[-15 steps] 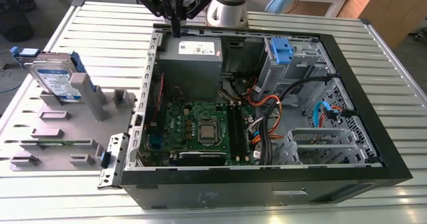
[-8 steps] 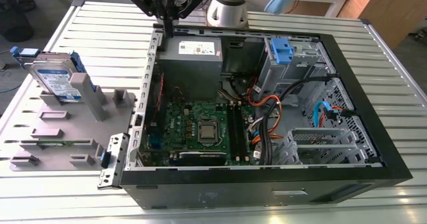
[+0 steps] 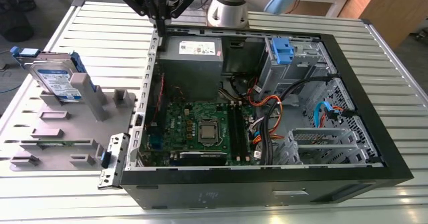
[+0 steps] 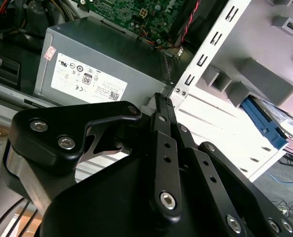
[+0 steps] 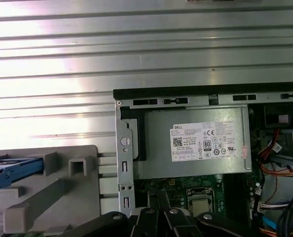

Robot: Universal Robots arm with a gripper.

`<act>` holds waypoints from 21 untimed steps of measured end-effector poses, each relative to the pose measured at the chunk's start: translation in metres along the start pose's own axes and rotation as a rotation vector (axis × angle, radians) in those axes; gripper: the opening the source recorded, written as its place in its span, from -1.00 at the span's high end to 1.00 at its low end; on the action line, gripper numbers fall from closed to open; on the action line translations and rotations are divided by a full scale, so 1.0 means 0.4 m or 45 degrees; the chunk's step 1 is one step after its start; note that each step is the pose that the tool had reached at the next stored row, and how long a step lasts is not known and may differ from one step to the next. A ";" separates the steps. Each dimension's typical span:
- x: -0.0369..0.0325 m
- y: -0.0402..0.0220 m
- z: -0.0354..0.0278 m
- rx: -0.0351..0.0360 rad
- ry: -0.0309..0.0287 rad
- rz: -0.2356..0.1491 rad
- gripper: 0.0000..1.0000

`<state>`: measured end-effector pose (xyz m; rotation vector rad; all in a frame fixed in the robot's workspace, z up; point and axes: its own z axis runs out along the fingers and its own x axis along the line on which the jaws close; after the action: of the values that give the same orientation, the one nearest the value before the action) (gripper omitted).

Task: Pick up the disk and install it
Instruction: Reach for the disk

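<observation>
The disk [image 3: 57, 81] leans upright in a grey holder [image 3: 73, 129] on the exterior view's left, silver with a blue-and-white label and blue side rails. Its blue rail shows in the second wrist view [image 4: 266, 123] and the first wrist view [image 5: 8, 169]. My gripper [image 3: 159, 23] hangs over the far corner of the open computer case [image 3: 374, 149] on the holder's side, well apart from the disk. Its black fingers are pressed together with nothing between them, as both wrist views show [image 4: 162, 100] [image 5: 158, 203].
Inside the case are a grey power-supply box [image 3: 194, 51], a green motherboard [image 3: 200, 129], loose cables [image 3: 274, 108], a blue latch on a metal cage [image 3: 281, 51] and a bare metal bay [image 3: 321, 144]. The case and holder lie on a slatted metal table [image 3: 100, 28].
</observation>
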<state>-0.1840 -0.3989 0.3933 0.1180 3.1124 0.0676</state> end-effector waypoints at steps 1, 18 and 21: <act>0.004 0.000 0.000 0.0000 0.0000 0.000 0.79; 0.070 -0.005 -0.002 0.0000 -0.0001 0.000 0.79; 0.083 -0.006 -0.002 -0.0001 -0.0002 0.000 0.79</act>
<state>-0.2175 -0.3989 0.3933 0.1178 3.1122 0.0677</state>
